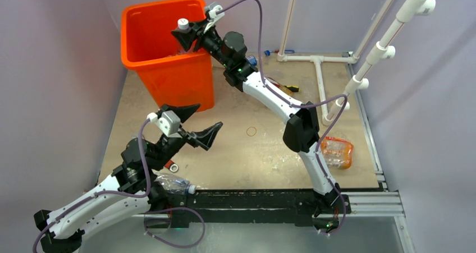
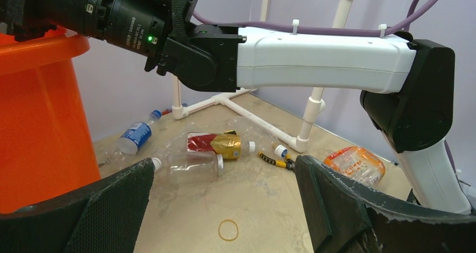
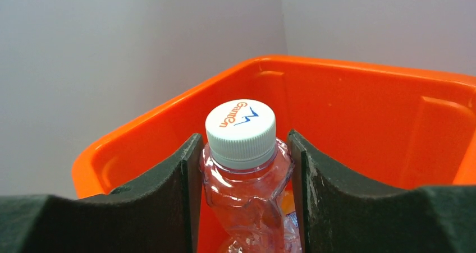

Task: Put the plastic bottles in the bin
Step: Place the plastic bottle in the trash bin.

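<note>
Right pincer [image 1: 188, 35]: clamped on a clear crushed bottle [image 3: 247, 169], gripped just under its white cap.
Held bottle's axis: upright, cap up, body hanging below my fingers.
Bin [image 1: 168, 73]: upper left of the top view, directly beneath the held bottle; the bottle hangs inside the rim, close to the bin's right wall.
Next move, as I judge it: parting these fingers is enough, since the drop runs straight down.
Left pincer [image 1: 196, 122]: fingers wide apart, holding nothing, over the table left of centre.
Bottles outside the bin: orange-tinted bottle [image 1: 337, 152] at the right edge, nearer my right arm; 1 clear bottle [image 1: 174, 183] beside my left arm.
</note>
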